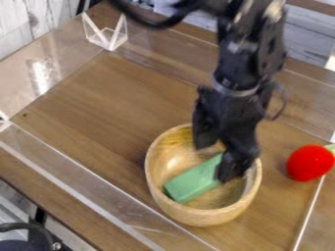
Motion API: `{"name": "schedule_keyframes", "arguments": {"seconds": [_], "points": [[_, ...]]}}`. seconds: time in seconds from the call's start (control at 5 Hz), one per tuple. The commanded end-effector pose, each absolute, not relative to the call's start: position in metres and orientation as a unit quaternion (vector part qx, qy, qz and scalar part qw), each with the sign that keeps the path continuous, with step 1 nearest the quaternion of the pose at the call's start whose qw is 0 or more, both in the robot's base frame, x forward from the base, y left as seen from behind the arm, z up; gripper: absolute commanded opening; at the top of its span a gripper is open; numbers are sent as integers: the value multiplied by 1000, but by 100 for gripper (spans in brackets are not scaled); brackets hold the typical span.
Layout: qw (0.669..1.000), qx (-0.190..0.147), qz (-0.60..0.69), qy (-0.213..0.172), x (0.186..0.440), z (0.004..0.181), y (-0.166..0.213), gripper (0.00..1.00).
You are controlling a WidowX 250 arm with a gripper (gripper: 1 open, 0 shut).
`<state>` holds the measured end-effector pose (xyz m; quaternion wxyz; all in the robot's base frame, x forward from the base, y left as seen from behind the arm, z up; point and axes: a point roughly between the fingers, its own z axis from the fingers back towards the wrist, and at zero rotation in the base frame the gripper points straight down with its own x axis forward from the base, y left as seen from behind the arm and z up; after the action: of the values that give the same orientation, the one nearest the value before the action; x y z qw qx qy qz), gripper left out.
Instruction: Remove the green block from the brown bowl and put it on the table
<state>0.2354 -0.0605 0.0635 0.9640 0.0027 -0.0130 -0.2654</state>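
Brown wood-grain tabletop [105,108] fills most of the view, with clear acrylic walls along its edges and a small clear stand [105,32] near the far left corner. Toward the front right sits the brown bowl [173,201], round and thick-rimmed, and inside it the green block [194,182] lies flat, slanting from the lower left up toward the right. A black robot arm [249,49] comes down from the top of the picture, its upper part cut off by the frame, and its wrist points straight down over the bowl. The tool [222,157] hangs within the bowl's rim with its jaws spread wide, one dark finger at the far rim and the other low beside the block's upper right end. It has hold of nothing; whether that nearer finger actually touches the block is hard to say, since the picture is blurred there and the finger hides the block's end. A red round object [311,163] rests on the tabletop just right of the bowl, apart from it.
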Motion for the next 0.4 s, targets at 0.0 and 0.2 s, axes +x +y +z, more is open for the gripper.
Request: {"name": "schedule_keyframes", "arguments": {"seconds": [0.0,0.2], "points": [[966,-1,-258,-25,235,55,-43,100],[971,-8,-235,-35,225,50,-47,100]]}}
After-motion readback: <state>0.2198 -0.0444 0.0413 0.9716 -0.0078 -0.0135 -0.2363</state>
